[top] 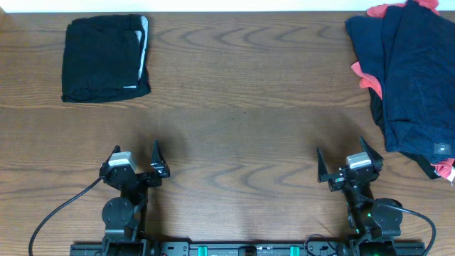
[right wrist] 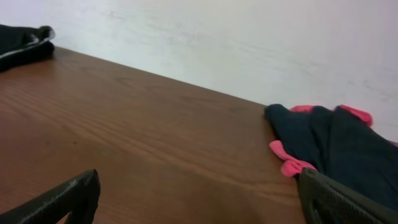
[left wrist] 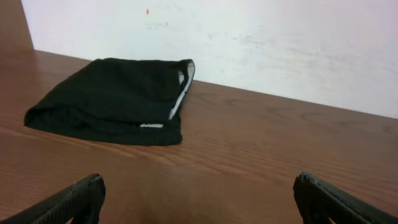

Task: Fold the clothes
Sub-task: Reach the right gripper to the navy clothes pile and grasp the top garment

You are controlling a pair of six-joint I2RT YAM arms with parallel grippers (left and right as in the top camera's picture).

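Note:
A folded black garment with a pale grey stripe (top: 105, 58) lies at the back left of the table; the left wrist view shows it (left wrist: 112, 99) ahead of the fingers. A heap of navy clothes (top: 416, 78) with coral-red pieces poking out fills the back right corner, and appears in the right wrist view (right wrist: 339, 149). My left gripper (top: 136, 155) hovers near the front edge, open and empty, well short of the black garment. Also near the front edge, my right gripper (top: 341, 160) stands open and empty, left of the navy heap.
The brown wooden table (top: 242, 107) stretches bare between the two lots of clothes. A pale wall (left wrist: 280, 43) stands behind the table's far edge. Cables run from both arm bases at the front.

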